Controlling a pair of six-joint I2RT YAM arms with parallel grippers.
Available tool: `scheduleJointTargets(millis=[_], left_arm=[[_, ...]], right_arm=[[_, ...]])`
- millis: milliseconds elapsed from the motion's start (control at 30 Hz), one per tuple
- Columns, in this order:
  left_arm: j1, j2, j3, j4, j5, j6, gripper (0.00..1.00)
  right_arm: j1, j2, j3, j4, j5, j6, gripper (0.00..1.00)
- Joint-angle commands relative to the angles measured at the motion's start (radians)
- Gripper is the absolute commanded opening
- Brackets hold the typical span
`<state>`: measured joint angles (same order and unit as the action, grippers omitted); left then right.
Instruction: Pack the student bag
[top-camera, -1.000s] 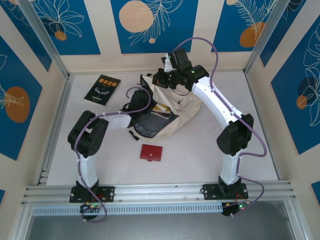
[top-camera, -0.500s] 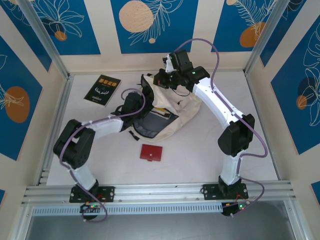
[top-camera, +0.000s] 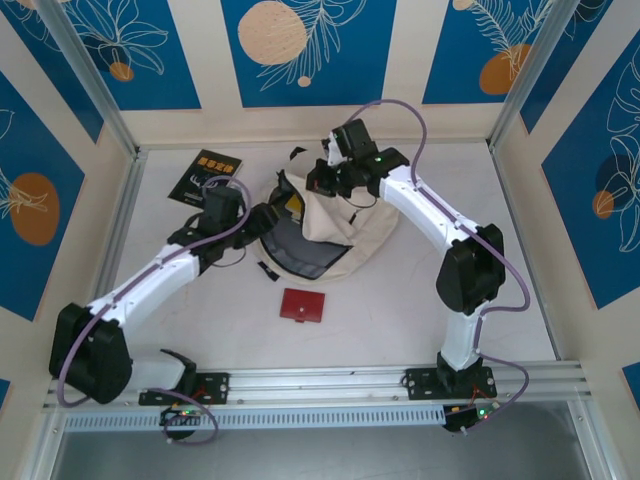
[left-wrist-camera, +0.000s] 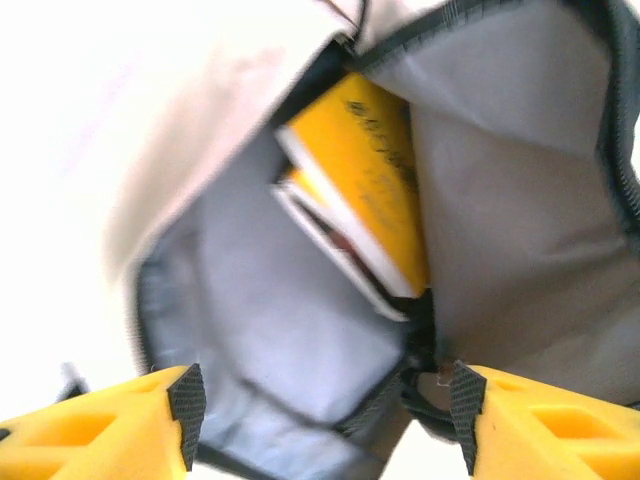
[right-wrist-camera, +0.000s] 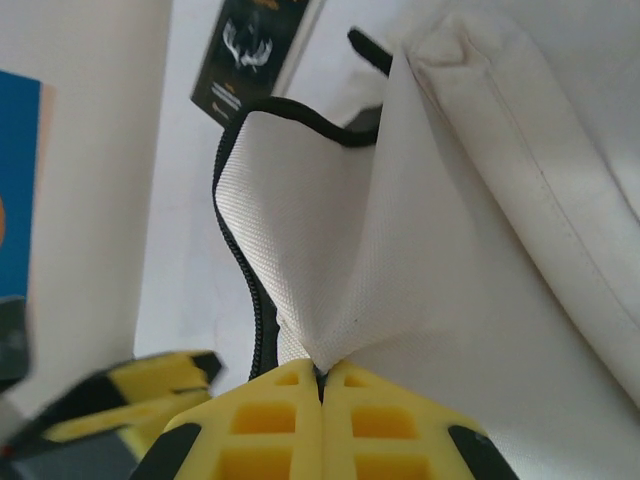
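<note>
Student bag (top-camera: 368, 240): left claw (left-wrist-camera: 326, 412) pulled back leftward, jaws wider.

One student bag (top-camera: 345, 240), one black book (top-camera: 207, 168) and one red wallet (top-camera: 303, 305) on the counter (top-camera: 420, 300); seemingly two yellow books (left-wrist-camera: 375, 180) inside.
</note>
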<state>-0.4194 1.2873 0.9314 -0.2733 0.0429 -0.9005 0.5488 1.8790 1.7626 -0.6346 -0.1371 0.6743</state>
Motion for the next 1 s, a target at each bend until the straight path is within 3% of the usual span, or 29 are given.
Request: scheduleJointTargets(millis=[0, 133, 233, 333, 500, 667, 967], left_arm=[[0.087, -0.051, -0.039, -0.196, -0.032, 0.126, 0.69], [0.191, -0.052, -0.008, -0.222, -0.044, 0.192, 0.79], [0.233, 0.005, 0.050, -0.211, -0.085, 0.243, 0.90], [0.279, 0.110, 0.129, -0.191, -0.074, 0.276, 0.92], [0.332, 0.330, 0.283, -0.132, -0.063, 0.314, 0.92], [0.382, 0.556, 0.477, -0.105, -0.051, 0.359, 0.84], [0.424, 0.873, 0.801, -0.197, -0.031, 0.411, 0.79]], right_arm=[[0.044, -0.022, -0.081, 0.033, -0.034, 0.013, 0.00], [0.076, 0.001, -0.157, 0.047, -0.025, 0.021, 0.01], [0.086, 0.003, -0.196, 0.058, -0.013, 0.020, 0.25], [0.086, -0.016, -0.209, 0.059, 0.029, 0.009, 0.51], [0.077, -0.060, -0.241, 0.058, 0.130, 0.000, 0.76], [0.052, -0.090, -0.291, 0.073, 0.161, 0.008, 0.83], [0.036, -0.086, -0.301, 0.058, 0.127, 0.044, 0.81]])
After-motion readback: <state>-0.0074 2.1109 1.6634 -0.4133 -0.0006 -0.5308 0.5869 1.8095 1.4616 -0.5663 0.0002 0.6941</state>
